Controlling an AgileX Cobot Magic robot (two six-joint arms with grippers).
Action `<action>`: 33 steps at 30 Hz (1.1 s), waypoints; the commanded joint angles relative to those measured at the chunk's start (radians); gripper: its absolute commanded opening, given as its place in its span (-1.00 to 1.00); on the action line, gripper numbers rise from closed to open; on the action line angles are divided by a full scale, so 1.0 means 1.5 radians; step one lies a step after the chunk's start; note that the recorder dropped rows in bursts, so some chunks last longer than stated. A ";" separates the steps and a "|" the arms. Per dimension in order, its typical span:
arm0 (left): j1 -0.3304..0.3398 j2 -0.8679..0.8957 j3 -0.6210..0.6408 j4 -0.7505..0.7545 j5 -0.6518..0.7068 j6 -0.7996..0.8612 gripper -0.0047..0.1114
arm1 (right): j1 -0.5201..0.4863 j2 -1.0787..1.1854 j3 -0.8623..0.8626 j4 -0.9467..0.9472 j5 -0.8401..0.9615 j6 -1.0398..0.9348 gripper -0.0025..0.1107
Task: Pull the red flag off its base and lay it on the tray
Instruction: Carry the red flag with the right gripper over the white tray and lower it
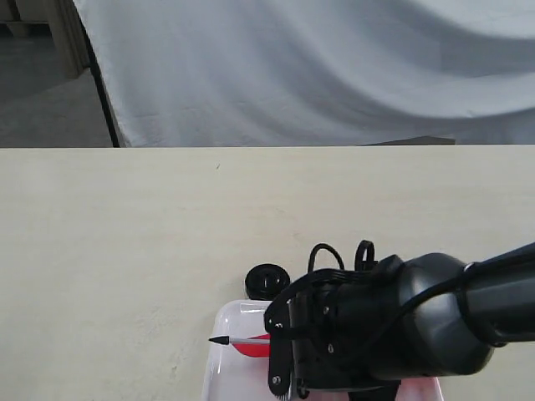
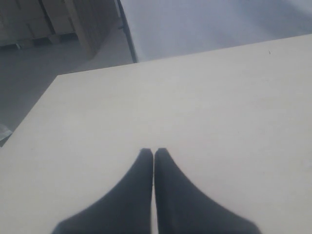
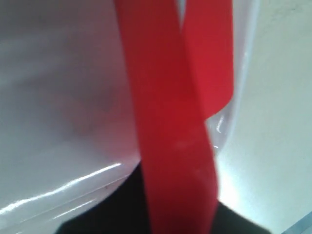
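Exterior view, items by size.

1. Table (image 1: 125,251): pale top, carrying everything.
2. Right arm (image 1: 418,317): reaching in from the near right and hanging over the tray, hiding most of it.
3. Tray (image 1: 219,368): white, sitting at the near edge; only its left end and a bit of its right end are showing.
4. Red flag (image 1: 253,348): already off its stand, over the tray's left end. Pole is lying approx level, long axis left-right, black tip pointing left and reaching about the left rim. Sheet is drooping on the near side.
5. Base (image 1: 267,280): sitting empty just beyond the tray's far rim.
6. Right gripper (image 1: 280,355): appearing clamped on the flag, w/ the pole sticking out to its left. Right wrist cam has red sheet down the middle, so contact is hidden.
7. Left gripper (image 2: 154,153): fingers pressed together, holding nothing, over bare table.

Judgement: flag is lining up w/ the tray's length; lowering and letting go is remaining.
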 commanded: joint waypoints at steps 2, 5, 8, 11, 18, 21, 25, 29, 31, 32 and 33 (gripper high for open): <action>0.001 0.000 0.001 -0.002 0.000 -0.004 -0.90 | 0.003 0.024 -0.005 -0.017 -0.001 0.005 -0.96; 0.001 0.000 0.001 -0.002 0.000 -0.004 -0.90 | 0.003 0.025 -0.005 -0.014 -0.003 0.005 -0.80; 0.001 0.000 0.001 -0.002 0.000 -0.004 -0.90 | 0.003 0.025 -0.005 -0.012 -0.002 0.011 -0.41; 0.001 0.000 0.001 -0.002 0.000 -0.004 -0.90 | 0.003 0.025 -0.005 0.014 -0.002 0.012 0.05; 0.001 0.000 0.001 -0.002 0.000 -0.004 -0.90 | 0.003 0.025 -0.005 0.039 0.008 0.002 0.22; 0.001 0.000 0.001 -0.002 0.000 -0.004 -0.90 | 0.003 0.019 -0.005 0.051 0.010 -0.011 0.22; 0.001 0.000 0.001 -0.002 0.000 -0.004 -0.90 | 0.003 -0.004 -0.005 0.058 0.008 -0.026 0.22; 0.001 0.000 0.001 -0.002 0.000 -0.004 -0.90 | 0.003 -0.053 -0.005 0.062 -0.001 -0.027 0.22; 0.001 0.000 0.001 -0.002 0.000 -0.004 -0.90 | 0.003 -0.079 -0.005 0.067 -0.008 -0.033 0.22; 0.001 0.000 0.001 -0.002 0.000 -0.004 -0.90 | 0.003 -0.094 -0.005 0.067 -0.015 -0.033 0.22; 0.001 0.000 0.001 -0.002 0.000 -0.004 -0.90 | 0.003 -0.109 -0.005 0.067 -0.026 -0.033 0.22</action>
